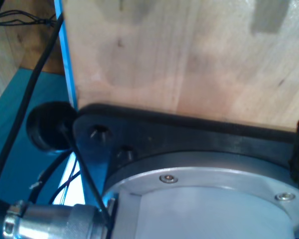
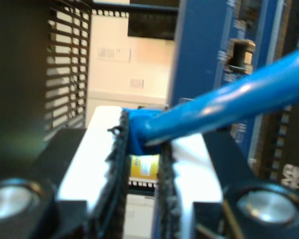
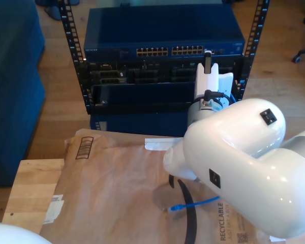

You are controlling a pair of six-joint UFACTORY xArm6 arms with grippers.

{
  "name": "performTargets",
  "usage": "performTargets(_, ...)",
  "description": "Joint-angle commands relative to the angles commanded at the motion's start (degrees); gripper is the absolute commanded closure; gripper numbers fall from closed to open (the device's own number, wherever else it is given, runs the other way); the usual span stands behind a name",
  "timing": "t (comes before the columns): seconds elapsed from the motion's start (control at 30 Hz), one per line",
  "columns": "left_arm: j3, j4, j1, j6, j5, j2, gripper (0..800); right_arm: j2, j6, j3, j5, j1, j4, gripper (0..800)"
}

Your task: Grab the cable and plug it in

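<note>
The cable is a bright-blue cord clamped between the black pads of my second gripper, and it runs off at a slant toward the blue rack gear. In the exterior view my second gripper is raised in front of the network switch, near the right end of its port row. A free end of the cable, with its small plug, lies on the brown paper under the white arm.
Brown paper covers the wooden table, and a black curved mark is printed on it. The rack stands behind the table with a dark shelf below the switch. The first wrist view looks at a wooden board, a black mounting plate and a metal connector.
</note>
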Motion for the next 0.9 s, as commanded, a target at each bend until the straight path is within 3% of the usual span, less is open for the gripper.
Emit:
performTargets(0.33,0.0,0.0,0.0,0.0,0.0,0.0,0,2.11,7.38,-0.09,-0.62,-0.18,-2.46,800)
performTargets(0.9,0.0,0.0,0.0,0.0,-0.09,0.0,0,4.57,7.56,-5.19,-0.53,-2.9,-5.71,800)
